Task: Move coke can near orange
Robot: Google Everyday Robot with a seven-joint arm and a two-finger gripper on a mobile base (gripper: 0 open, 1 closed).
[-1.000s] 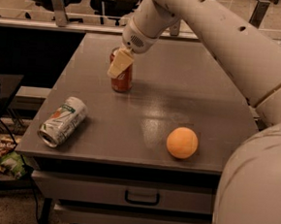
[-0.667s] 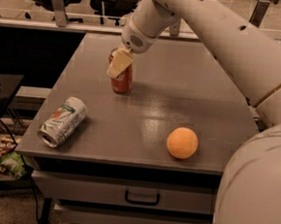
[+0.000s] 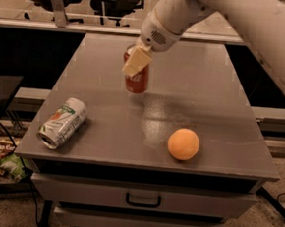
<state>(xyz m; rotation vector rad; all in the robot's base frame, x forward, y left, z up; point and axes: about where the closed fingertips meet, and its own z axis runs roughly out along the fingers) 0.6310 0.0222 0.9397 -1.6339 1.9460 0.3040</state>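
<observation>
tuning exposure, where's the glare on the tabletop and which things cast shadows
Camera view: a pale sheen on the table between the coke can and the orange; soft shadows under the orange and beside the lying silver-and-green can; the tool, gripping the coke can's top toward the table's rear, is brightly lit.

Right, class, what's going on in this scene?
A robot arm's gripper is clamped on the upper part of an upright coke can at the middle back of the grey table. The orange sits apart from it, near the front edge. A silver-and-green can lies on its side at the front left, untouched.
</observation>
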